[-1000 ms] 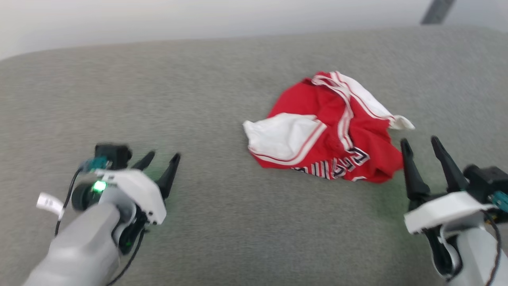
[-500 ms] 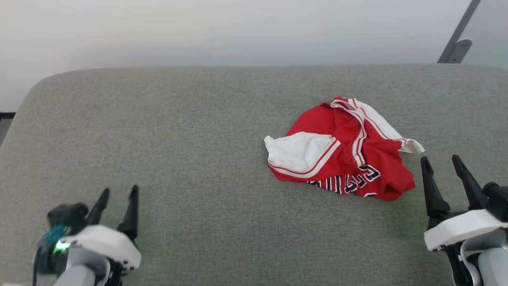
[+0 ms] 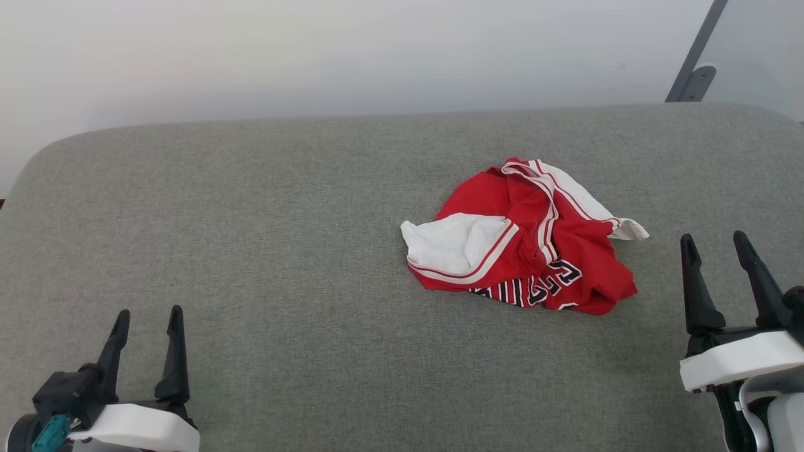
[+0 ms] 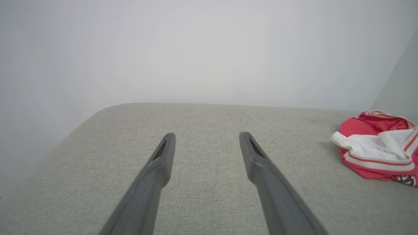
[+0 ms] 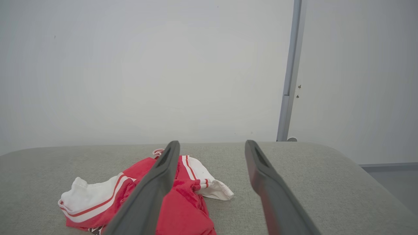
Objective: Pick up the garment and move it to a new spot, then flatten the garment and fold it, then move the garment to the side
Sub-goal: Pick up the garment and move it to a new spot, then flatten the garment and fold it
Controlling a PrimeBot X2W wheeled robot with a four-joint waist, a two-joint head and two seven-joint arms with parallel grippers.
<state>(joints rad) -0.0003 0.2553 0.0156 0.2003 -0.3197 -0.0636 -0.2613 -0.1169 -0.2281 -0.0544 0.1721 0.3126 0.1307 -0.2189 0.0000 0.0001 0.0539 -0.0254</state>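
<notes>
Soft, floppy shirt (image 3: 553, 251), probably easiest pinched at the bunched-up white sleeve (image 3: 452, 242); left gripper (image 3: 149, 311) and right gripper (image 3: 714, 236) both wide open, empty.

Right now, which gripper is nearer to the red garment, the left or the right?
The right. The right gripper stands open just to the right of the garment, not touching it. The left gripper, also open, is far off on the garment's left side.

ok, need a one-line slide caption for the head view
Crumpled garment on grey cushion; left gripper and right gripper open, empty, clear of it.
</notes>
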